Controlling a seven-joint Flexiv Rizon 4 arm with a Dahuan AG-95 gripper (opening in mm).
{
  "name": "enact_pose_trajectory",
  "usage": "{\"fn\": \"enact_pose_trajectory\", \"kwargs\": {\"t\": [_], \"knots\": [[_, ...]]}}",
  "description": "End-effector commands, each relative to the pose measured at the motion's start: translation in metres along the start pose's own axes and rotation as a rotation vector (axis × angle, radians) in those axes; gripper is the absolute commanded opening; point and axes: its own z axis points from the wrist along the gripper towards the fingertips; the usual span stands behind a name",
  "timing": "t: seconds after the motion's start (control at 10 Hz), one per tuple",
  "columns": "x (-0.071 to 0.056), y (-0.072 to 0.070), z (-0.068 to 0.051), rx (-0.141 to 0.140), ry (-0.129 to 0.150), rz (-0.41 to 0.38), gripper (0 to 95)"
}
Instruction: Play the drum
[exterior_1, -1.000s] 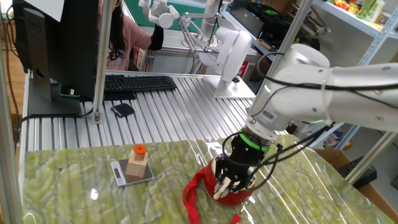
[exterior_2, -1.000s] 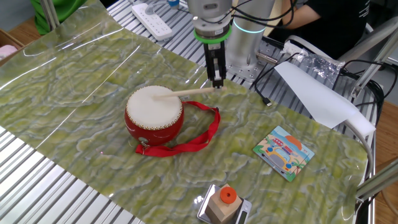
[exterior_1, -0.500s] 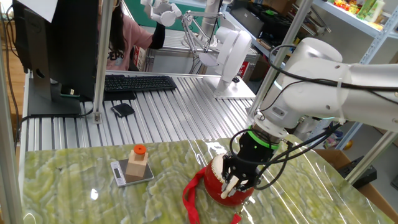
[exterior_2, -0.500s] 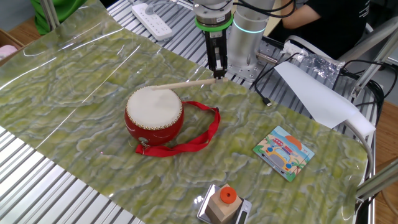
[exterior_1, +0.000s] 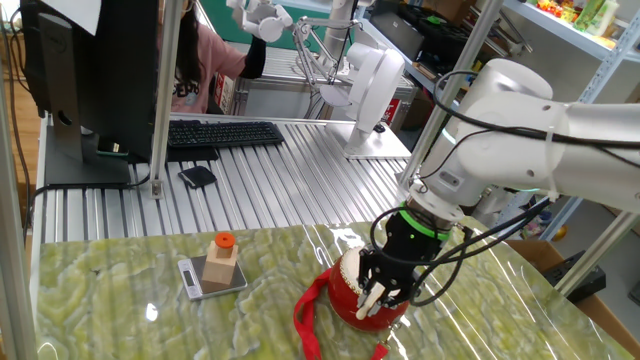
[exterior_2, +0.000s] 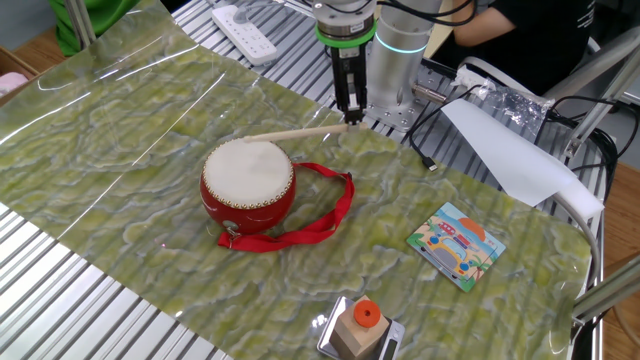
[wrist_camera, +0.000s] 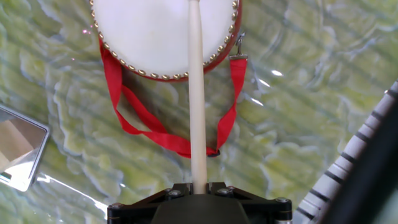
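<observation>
The drum (exterior_2: 247, 185) is small, red and barrel-shaped with a cream skin, and rests on the green marbled mat with its red ribbon strap (exterior_2: 318, 215) trailing to one side. My gripper (exterior_2: 350, 115) is shut on the butt of a pale wooden drumstick (exterior_2: 295, 133). The stick slants out over the skin, its tip just above the drum's far edge. In the hand view the drumstick (wrist_camera: 196, 93) runs straight up from my gripper (wrist_camera: 199, 185) across the drum (wrist_camera: 163, 34). From the other side, the drum (exterior_1: 345, 290) is partly hidden behind my gripper (exterior_1: 378, 298).
A wooden block with an orange cap (exterior_2: 358, 325) stands on a small scale near the mat's edge. A colourful picture card (exterior_2: 456, 243) lies on the mat. A keyboard (exterior_1: 220, 133) and monitor stand on the slatted metal table beyond. A white paper sheet (exterior_2: 505, 150) lies off the mat.
The arm has lifted slightly, raising the drumstick's tip off the drum skin. Little has moved in the last half second.
</observation>
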Motion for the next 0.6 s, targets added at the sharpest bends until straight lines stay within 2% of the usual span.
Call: {"fn": "enact_pose_trajectory", "kwargs": {"t": [0.1,0.4,0.6], "knots": [[0.0009,-0.0006,-0.0007,0.005,-0.019,-0.02,0.0],[-0.0016,0.0002,-0.0023,0.008,-0.062,-0.067,0.0],[-0.0052,0.0014,-0.0041,0.009,-0.064,-0.077,0.0]]}}
